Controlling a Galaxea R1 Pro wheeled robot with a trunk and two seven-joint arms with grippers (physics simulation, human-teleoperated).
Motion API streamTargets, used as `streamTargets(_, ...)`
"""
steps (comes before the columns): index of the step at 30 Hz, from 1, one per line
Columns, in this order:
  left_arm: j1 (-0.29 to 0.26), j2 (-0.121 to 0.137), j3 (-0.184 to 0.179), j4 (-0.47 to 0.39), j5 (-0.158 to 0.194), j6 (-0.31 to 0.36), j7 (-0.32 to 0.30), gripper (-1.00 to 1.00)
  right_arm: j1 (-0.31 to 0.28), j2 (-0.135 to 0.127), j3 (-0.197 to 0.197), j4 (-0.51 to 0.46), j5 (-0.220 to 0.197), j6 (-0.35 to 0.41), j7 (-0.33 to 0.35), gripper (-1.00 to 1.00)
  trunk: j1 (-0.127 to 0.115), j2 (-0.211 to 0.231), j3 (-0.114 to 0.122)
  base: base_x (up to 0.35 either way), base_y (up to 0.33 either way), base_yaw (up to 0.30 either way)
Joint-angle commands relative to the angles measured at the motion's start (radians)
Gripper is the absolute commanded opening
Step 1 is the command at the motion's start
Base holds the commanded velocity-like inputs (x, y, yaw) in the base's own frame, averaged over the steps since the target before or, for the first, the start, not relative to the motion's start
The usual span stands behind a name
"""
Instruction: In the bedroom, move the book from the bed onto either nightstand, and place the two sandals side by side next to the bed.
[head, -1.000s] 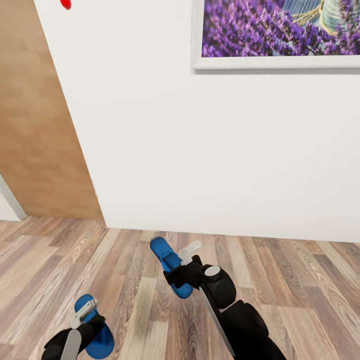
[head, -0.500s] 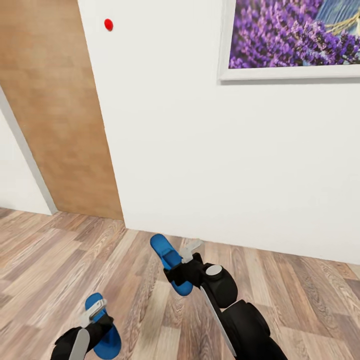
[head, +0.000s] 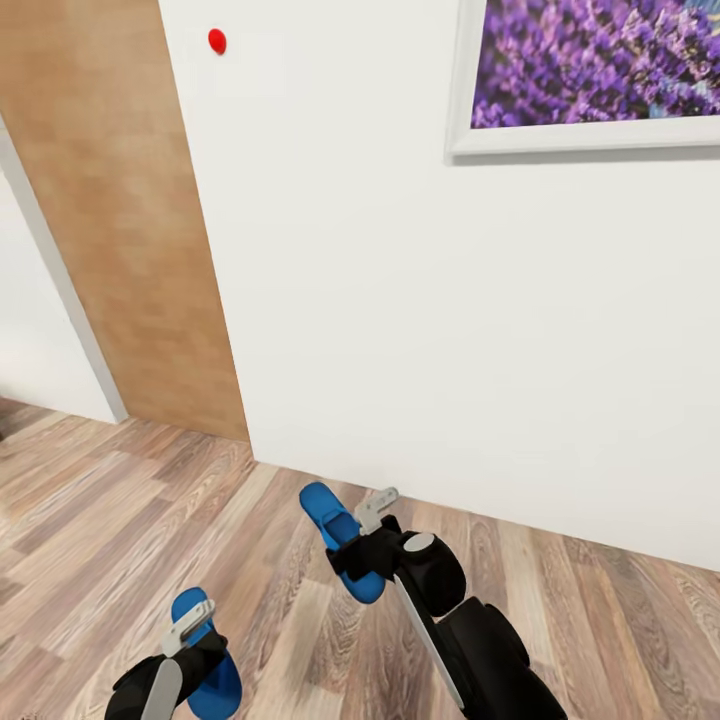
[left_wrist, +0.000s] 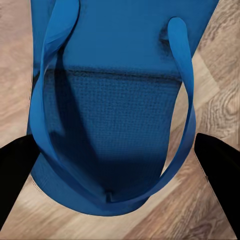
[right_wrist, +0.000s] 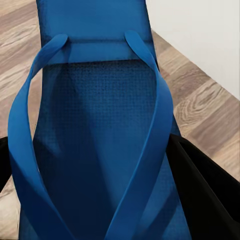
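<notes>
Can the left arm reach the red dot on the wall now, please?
Probably not. The left gripper is low near the floor and shut on a blue sandal, while the red dot sits high on the white wall, far above.

The camera has swung left, bringing more of the wooden door into sight.

Wood-plank floor
Brown and grey planks run up to the white wall and a light wooden door; nothing rests on them here.
</notes>
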Motion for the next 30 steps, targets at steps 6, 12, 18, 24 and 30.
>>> streamTargets(6, 0.001, 0.002, 0.033, 0.016, 0.014, -0.018, 0.020, -1.00, -0.007, 0.003, 0.003, 0.055, 0.013, 0.002, 0.009, -1.00, 0.000, 0.000, -0.004, 0.149, -0.204, 0.274)
streamTargets(12, 0.002, 0.001, 0.101, 0.021, 0.025, -0.047, 0.036, -1.00, -0.007, 0.003, 0.004, 0.063, 0.014, 0.004, 0.009, -1.00, 0.000, 0.000, -0.007, 0.036, -0.048, 0.276)
streamTargets(18, -0.001, -0.004, 0.135, 0.026, 0.085, -0.102, 0.046, -1.00, -0.006, -0.003, 0.007, 0.064, 0.011, 0.000, 0.008, -1.00, 0.000, 0.000, -0.011, 0.007, -0.010, 0.275)
streamTargets(24, -0.017, -0.005, 0.132, 0.027, 0.231, -0.166, 0.130, -1.00, -0.006, -0.006, 0.003, 0.056, 0.007, 0.001, 0.008, -1.00, 0.000, 0.000, -0.014, 0.001, -0.001, 0.271)
streamTargets(30, -0.058, -0.006, 0.125, 0.034, 0.296, -0.253, 0.302, -1.00, -0.006, -0.008, 0.001, 0.036, 0.004, 0.005, 0.007, -1.00, 0.000, 0.000, -0.018, 0.000, 0.000, 0.271)
